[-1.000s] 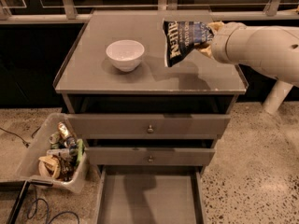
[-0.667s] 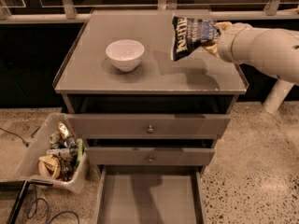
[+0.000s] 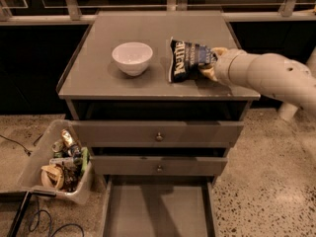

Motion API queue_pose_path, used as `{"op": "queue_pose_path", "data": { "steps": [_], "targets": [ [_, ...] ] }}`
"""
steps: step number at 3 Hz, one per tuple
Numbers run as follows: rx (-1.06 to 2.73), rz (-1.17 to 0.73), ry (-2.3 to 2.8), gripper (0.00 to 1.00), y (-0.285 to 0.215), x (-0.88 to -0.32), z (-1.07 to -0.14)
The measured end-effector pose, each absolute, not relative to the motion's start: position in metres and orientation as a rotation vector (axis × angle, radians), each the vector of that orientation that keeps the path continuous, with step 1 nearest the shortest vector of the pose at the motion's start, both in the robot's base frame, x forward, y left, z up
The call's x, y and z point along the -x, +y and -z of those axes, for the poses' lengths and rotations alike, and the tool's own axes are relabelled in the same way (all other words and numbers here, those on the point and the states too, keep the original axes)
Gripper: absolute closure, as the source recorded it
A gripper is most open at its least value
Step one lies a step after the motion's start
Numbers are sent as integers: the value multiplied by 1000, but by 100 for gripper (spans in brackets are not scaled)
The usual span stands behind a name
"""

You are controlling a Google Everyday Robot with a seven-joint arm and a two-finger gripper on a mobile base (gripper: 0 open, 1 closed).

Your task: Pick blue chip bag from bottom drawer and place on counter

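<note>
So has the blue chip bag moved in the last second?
Yes. The blue chip bag has dropped lower, toward the front edge of the counter, and sits slightly nearer the white bowl. The gripper grips its edge away from the bowl.

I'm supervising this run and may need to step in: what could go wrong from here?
1. The claw grips the blue chip bag by its right side, tilted up, close to the front edge of the counter. If let go like this, it might topple over that edge.
2. The bottom drawer stands open below, so a fallen bag could land back inside.
</note>
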State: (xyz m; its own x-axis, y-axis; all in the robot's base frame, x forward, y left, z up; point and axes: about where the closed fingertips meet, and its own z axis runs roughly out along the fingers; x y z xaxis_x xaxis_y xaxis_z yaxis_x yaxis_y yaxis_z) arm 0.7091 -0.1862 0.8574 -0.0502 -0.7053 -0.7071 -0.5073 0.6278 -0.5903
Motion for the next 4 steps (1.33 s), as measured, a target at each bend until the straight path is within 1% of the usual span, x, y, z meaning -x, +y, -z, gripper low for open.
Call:
{"op": "queue_pose_path", "data": {
  "steps": [1, 3, 4],
  "targets": [
    [1005, 213, 1705, 81, -184, -709, -856],
    [1005, 213, 1704, 35, -184, -709, -856],
    [1045, 242, 1627, 11, -162, -721, -904]
  ]
}}
